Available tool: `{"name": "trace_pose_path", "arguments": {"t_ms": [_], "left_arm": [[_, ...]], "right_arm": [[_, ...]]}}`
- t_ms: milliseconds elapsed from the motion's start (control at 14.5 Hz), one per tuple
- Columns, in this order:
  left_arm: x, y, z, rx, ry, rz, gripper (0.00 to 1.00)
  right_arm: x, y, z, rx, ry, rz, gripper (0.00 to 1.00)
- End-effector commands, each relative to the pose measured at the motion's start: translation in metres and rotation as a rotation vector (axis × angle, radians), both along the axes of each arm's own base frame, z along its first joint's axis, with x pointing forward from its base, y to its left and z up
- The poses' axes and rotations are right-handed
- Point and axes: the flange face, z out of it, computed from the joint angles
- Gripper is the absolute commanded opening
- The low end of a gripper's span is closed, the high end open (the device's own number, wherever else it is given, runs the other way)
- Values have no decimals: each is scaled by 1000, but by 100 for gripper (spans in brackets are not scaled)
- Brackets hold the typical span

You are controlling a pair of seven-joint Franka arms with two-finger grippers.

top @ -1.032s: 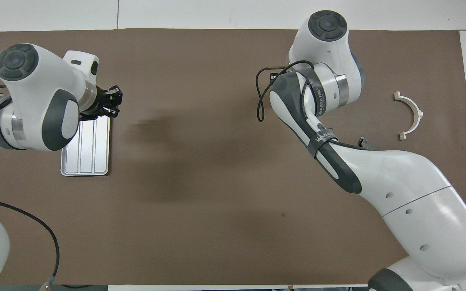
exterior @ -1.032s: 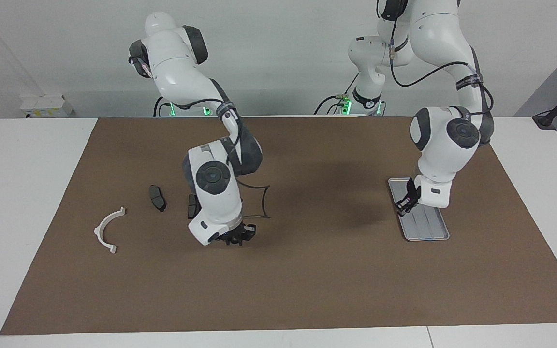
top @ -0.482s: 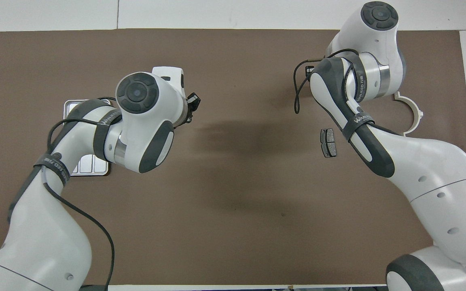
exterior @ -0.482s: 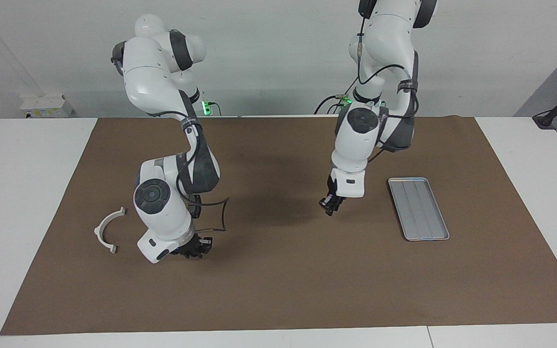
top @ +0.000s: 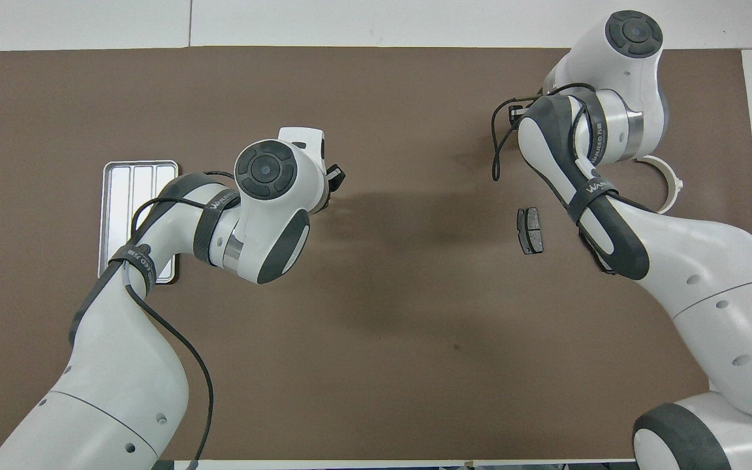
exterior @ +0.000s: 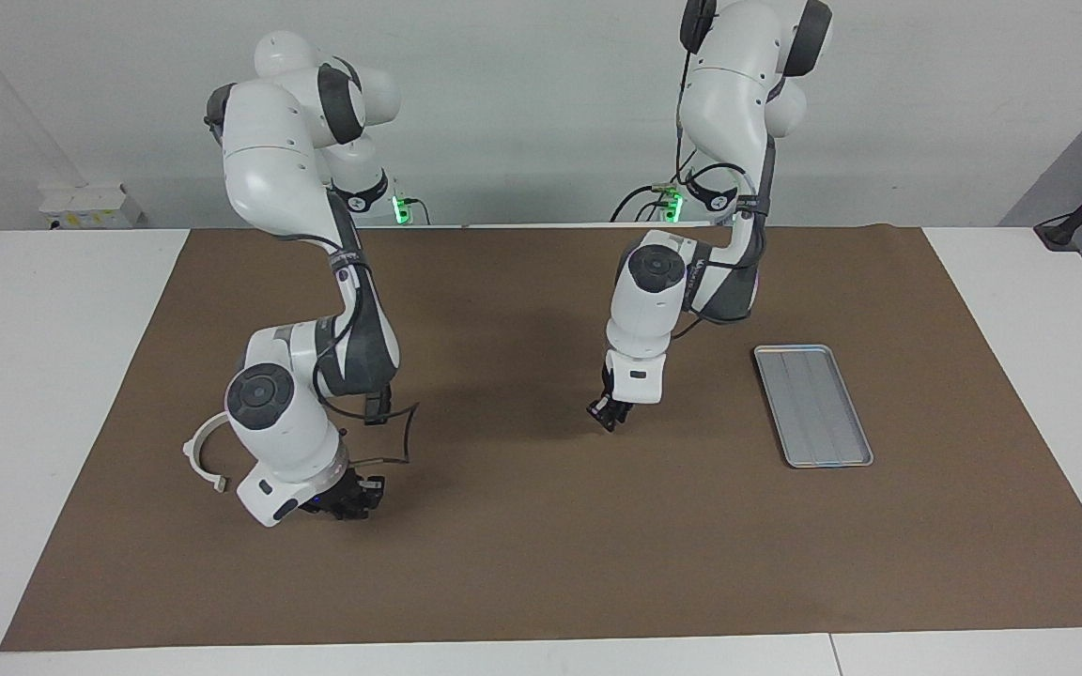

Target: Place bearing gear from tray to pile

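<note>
The silver-grey tray (exterior: 813, 406) lies at the left arm's end of the brown mat, and no gear shows on it; it also shows in the overhead view (top: 134, 177). My left gripper (exterior: 609, 414) hangs low over the bare middle of the mat, away from the tray, and shows in the overhead view (top: 334, 179). A bearing gear does not show anywhere. Of the pile, the white arc (exterior: 200, 443) and one dark brake pad (top: 530, 230) show; the other pad is hidden by my right arm. My right gripper (exterior: 349, 498) is low over the mat beside the arc.
The brown mat (exterior: 541, 563) covers most of the white table. My right arm's forearm and a looping black cable (exterior: 400, 437) hang over the pile. A small white box (exterior: 90, 205) sits at the table's corner near the right arm's base.
My left gripper has left the tray and swung to the middle of the mat. My right gripper has moved toward the white arc, and its arm now covers one of the pads in the facing view.
</note>
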Motion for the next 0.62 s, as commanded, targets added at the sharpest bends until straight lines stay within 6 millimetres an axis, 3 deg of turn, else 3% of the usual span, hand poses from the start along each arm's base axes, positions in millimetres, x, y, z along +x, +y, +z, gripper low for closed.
{"name": "trace_pose_path", "arguments": {"t_ms": [0, 275, 344, 413, 482, 550], "left_arm": [[-9, 1, -6, 3, -27, -5, 0], [-12, -2, -11, 7, -20, -11, 0], [-12, -2, -12, 6, -22, -11, 0], [-12, -2, -13, 4, -24, -11, 0], [-12, -2, -13, 4, -24, -11, 0], [-12, -2, -14, 5, -23, -11, 0]], "right_arm": [[-2, -9, -10, 18, -12, 31, 0], [-2, -14, -10, 18, -10, 23, 0], [-2, -12, -10, 18, -10, 22, 23], [-2, -10, -10, 20, -10, 19, 54], [-2, -9, -8, 20, -13, 21, 100], [-2, -8, -5, 17, -18, 24, 100]]}}
